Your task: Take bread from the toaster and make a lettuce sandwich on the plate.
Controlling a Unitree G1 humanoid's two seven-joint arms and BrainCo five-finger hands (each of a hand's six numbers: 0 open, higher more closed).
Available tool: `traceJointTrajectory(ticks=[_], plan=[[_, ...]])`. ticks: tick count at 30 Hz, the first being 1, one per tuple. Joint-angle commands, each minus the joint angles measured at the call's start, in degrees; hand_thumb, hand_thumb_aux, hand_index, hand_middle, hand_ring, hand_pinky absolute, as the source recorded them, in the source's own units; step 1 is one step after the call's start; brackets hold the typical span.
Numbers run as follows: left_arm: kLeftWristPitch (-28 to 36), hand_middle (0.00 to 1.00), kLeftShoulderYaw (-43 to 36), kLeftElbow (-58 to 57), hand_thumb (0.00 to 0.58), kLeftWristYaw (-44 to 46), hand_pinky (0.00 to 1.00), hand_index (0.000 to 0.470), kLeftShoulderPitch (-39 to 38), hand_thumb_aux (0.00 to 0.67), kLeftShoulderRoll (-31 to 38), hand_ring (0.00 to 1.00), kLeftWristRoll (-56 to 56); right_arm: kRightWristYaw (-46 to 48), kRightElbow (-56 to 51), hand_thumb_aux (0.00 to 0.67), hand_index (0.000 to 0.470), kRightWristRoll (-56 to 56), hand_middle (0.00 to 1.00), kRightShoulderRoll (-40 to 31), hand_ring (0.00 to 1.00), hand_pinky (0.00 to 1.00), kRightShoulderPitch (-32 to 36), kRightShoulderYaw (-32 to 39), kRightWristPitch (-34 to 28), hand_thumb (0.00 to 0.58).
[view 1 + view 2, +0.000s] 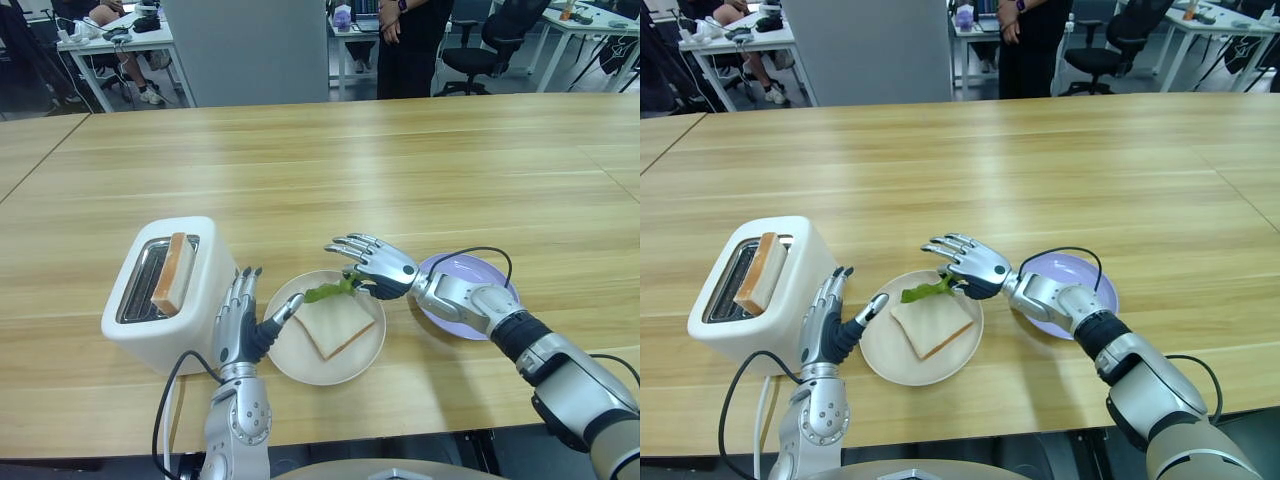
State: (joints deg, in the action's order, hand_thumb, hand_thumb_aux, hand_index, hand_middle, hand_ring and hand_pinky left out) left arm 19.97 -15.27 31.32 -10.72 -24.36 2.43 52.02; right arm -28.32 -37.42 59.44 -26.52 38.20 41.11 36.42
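Pinching the lettuce [328, 291] in my right hand [385, 268] — the rest splayed — I hold it over the far edge of the bread [338, 326] on the plate [288, 362]; I should lay it flat, centred, before releasing. My left hand [237, 318] stands open by the toaster [200, 300].

Left hand [238, 320] fills the gap between toaster [205, 262] and plate [300, 373]; right hand [382, 267] overhangs plate.

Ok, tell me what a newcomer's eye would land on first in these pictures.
The right hand draws the eye first. It pinches a green lettuce leaf over the far edge of the cream plate, just above the bread slice lying on it. Next comes the white toaster to the left, with a second slice standing in its slot, and the left hand open between toaster and plate.
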Motion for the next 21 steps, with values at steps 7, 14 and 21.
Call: traceJointTrajectory(ticks=[7, 14, 21], plan=[[-0.1, 0.00, -0.7, -1.3, 0.000, 0.7, 0.00, 0.000, 0.7, 0.000, -0.3, 0.00, 0.0, 3.6, -1.0, 0.670, 0.460, 0.2, 0.00, 4.3, 0.00, 0.00, 0.6, 0.5, -3.1, 0.580], [0.1, 0.00, -0.9, -1.6, 0.000, 0.9, 0.00, 0.000, 0.5, 0.000, -0.4, 0.00, 0.0, 9.4, 7.0, 0.670, 0.460, -0.5, 0.00, 1.8, 0.00, 0.00, -5.3, 1.0, -2.5, 0.580], [0.1, 0.00, -0.3, -2.1, 0.000, 1.0, 0.00, 0.000, 1.2, 0.000, -0.2, 0.00, -0.2, 15.6, 13.4, 0.670, 0.460, -1.4, 0.00, -0.4, 0.00, 0.00, -9.5, 0.3, -2.8, 0.580]])
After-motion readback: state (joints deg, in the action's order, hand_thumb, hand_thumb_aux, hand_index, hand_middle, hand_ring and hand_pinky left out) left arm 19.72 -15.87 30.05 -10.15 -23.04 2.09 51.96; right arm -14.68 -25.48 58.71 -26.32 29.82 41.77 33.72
